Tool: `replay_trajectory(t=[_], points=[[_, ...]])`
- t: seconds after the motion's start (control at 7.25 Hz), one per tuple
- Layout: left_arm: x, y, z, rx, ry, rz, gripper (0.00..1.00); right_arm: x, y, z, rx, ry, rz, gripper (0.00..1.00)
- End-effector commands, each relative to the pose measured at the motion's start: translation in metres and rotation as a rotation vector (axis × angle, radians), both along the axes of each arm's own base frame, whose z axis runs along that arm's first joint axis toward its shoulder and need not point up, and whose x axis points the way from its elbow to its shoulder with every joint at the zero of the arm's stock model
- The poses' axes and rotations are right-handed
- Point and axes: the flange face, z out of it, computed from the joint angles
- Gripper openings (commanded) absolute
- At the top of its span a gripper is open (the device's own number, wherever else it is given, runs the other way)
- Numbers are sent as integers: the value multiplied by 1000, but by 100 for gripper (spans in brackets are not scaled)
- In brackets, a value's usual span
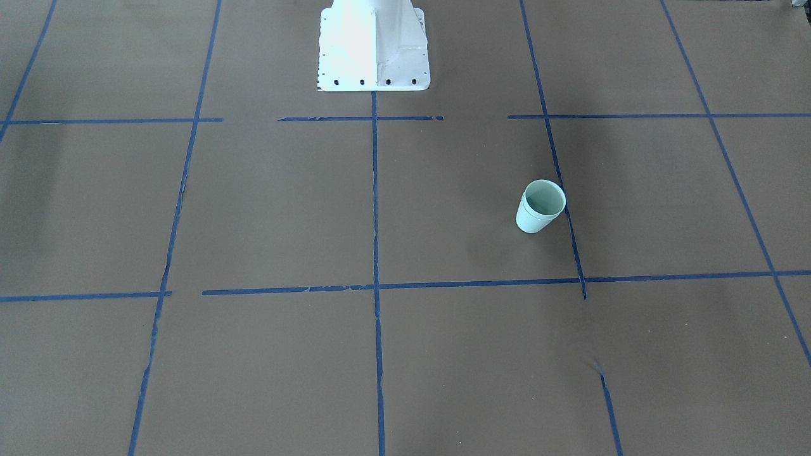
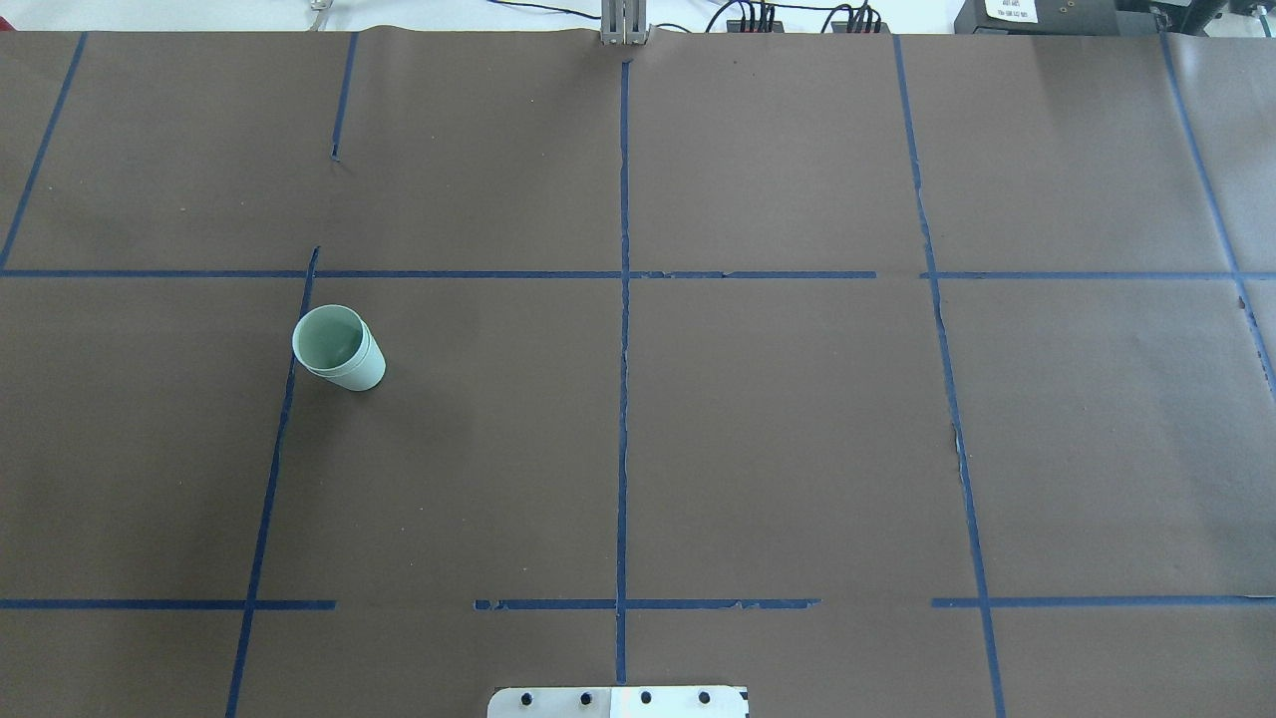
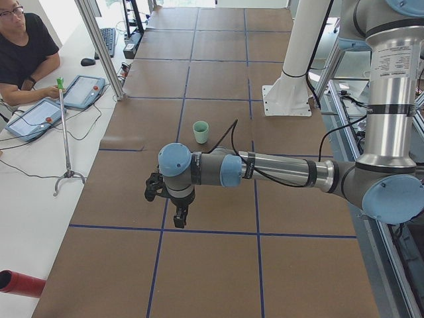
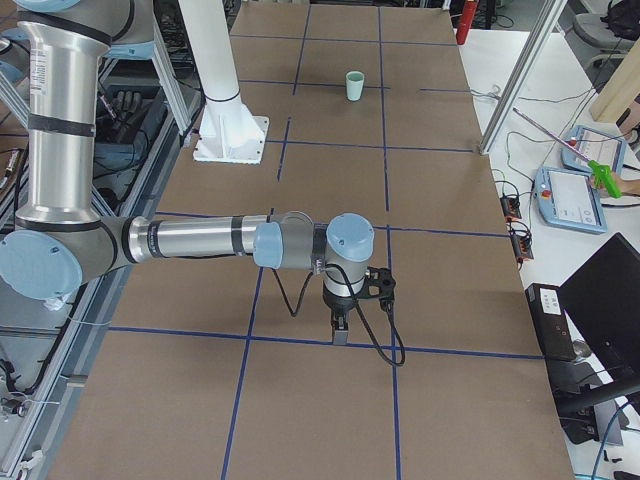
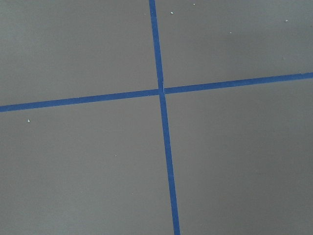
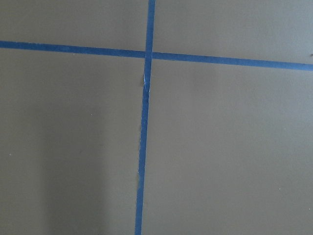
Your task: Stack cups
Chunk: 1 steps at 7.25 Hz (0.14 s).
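Observation:
The two pale mint-green cups [image 1: 540, 208] stand upright, one nested inside the other, with two rims showing. The pair stands on the brown paper beside a blue tape line, on my left side [image 2: 339, 349]. It also shows in the exterior left view [image 3: 201, 132] and, far off, in the exterior right view [image 4: 354, 85]. My left gripper [image 3: 180, 217] hangs over the table, well apart from the cups. My right gripper [image 4: 340, 330] hangs over the table's other end. Both show only in side views, so I cannot tell whether they are open or shut. The wrist views show only paper and tape.
The white robot base [image 1: 374, 47] stands at the table's edge. Blue tape lines [image 2: 623, 349] grid the brown paper. An operator [image 3: 23, 56] sits at a side bench with tablets [image 3: 83, 91]. A thin stand [image 3: 64, 132] and a red cylinder [image 3: 20, 283] are there too.

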Motion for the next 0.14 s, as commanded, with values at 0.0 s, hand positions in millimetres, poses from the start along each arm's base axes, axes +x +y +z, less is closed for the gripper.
replay_trajectory(t=[0.0], points=[[0, -1, -6, 13, 0, 0, 100, 0, 0, 0, 0, -1, 0, 100]])
